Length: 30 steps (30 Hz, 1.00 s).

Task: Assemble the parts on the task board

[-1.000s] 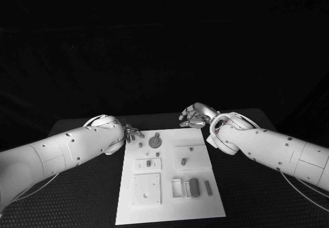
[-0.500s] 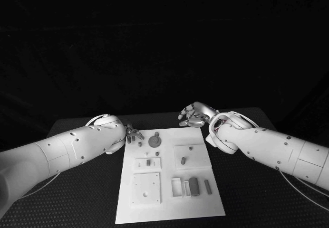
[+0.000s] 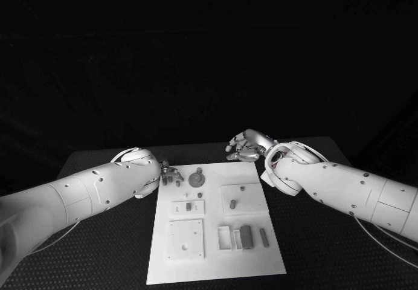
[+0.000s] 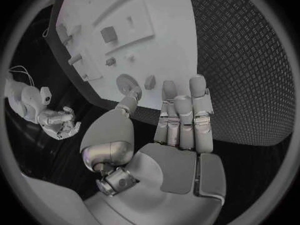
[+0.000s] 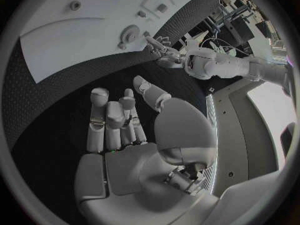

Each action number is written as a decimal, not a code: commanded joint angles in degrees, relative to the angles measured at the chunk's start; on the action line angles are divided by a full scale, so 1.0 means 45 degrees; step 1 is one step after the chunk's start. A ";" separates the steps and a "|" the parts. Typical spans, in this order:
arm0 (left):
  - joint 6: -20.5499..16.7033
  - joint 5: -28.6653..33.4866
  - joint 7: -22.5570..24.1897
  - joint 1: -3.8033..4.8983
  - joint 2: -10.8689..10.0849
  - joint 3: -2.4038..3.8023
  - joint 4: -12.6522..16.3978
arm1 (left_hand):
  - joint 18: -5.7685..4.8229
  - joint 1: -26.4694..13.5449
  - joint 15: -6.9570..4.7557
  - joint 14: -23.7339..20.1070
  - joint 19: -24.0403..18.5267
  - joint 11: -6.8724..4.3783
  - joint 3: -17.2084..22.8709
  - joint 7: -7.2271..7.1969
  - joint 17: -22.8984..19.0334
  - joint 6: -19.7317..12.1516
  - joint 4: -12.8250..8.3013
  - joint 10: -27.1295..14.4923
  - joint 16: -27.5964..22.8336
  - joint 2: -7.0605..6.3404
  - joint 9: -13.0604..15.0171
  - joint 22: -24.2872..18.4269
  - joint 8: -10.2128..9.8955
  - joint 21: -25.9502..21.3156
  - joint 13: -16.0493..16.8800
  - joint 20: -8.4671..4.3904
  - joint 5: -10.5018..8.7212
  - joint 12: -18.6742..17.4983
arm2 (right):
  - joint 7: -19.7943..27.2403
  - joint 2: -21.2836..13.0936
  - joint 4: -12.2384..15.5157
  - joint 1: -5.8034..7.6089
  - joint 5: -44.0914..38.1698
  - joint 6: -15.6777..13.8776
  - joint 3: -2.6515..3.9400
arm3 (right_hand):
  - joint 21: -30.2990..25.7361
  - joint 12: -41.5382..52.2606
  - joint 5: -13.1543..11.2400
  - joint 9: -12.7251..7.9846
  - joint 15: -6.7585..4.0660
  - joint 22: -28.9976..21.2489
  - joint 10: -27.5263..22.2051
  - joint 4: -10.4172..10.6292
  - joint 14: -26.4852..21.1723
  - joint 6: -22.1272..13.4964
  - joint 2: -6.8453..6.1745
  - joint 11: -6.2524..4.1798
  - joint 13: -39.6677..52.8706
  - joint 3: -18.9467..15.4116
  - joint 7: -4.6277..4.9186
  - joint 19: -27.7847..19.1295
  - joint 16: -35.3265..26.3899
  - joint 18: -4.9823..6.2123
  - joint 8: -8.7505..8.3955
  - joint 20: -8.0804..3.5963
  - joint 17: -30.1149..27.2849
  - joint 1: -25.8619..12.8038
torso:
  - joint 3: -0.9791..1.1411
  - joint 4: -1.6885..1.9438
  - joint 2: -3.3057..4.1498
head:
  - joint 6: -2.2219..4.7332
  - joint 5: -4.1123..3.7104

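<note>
The white task board [image 3: 218, 254] lies in the middle of the black table. A round grey disc part [image 3: 197, 179] sits near its far edge, and the same disc [image 4: 128, 81] lies just past my left fingertips [image 4: 187, 92]. My left hand [image 3: 169, 174] hovers at the board's far left corner with its fingers stretched out and nothing in it. Beyond the board's far right corner, my right hand [image 3: 246, 148] is over bare table. Its fingers [image 5: 109, 117] are apart and hold nothing. The disc [image 5: 130, 35] lies some way ahead of them.
Small grey parts lie along the board: a peg [image 3: 199, 195], a piece in the right-hand square [image 3: 234, 205] and several bars [image 3: 247, 237] near the front. Raised plates [image 3: 186, 239] mark the left side. Black table mat [image 3: 104, 254] surrounds the board.
My left hand has slid slightly nearer to me along the board's far left corner. My right hand has stayed where it was.
</note>
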 commanded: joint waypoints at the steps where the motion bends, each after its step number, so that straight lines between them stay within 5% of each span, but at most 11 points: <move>1: 0.0276 0.0194 0.0241 -0.0009 0.0071 0.0005 0.0020 | 0.0420 0.0070 -0.0016 -0.0048 0.0008 0.0009 0.0022 0.0100 -0.0012 -0.0059 -0.0079 -0.0075 0.0011 0.0026 -0.0016 0.0046 -0.0084 -0.0047 0.0011 0.0062 -0.0036 0.0080 | 0.0075 0.0008 0.0020 0.0004 -0.0064 0.0062 0.0006 | 0.0001 0.0067 -0.0057 0.0017 0.0011 0.0220 -0.0056 0.0093 -0.0091 -0.0001 -0.0064 0.0021 -0.0016 0.0012 0.0101 0.0017 -0.0055 0.0379 -0.0044 0.0001 -0.0017 -0.0106 | 0.0002 0.0011 -0.0006 | -0.0008 -0.0015; 30: 0.0243 0.0255 0.0408 -0.0137 0.0266 0.0000 -0.0188 | 0.0421 0.0252 -0.0035 -0.0034 0.0051 -0.0012 -0.0061 0.0075 -0.0096 0.0070 -0.0298 -0.0059 0.0077 0.0493 -0.0025 0.0129 -0.0084 -0.0061 -0.0009 0.0065 -0.0032 0.0141 | 0.0074 -0.0003 0.0035 0.0004 -0.0064 0.0085 0.0006 | -0.0002 0.0070 -0.0057 0.0023 0.0014 0.0219 -0.0057 0.0091 -0.0090 0.0001 -0.0063 0.0024 -0.0017 0.0022 0.0104 0.0020 -0.0055 0.0379 -0.0046 -0.0001 -0.0017 -0.0116 | 0.0000 0.0012 -0.0001 | -0.0045 -0.0044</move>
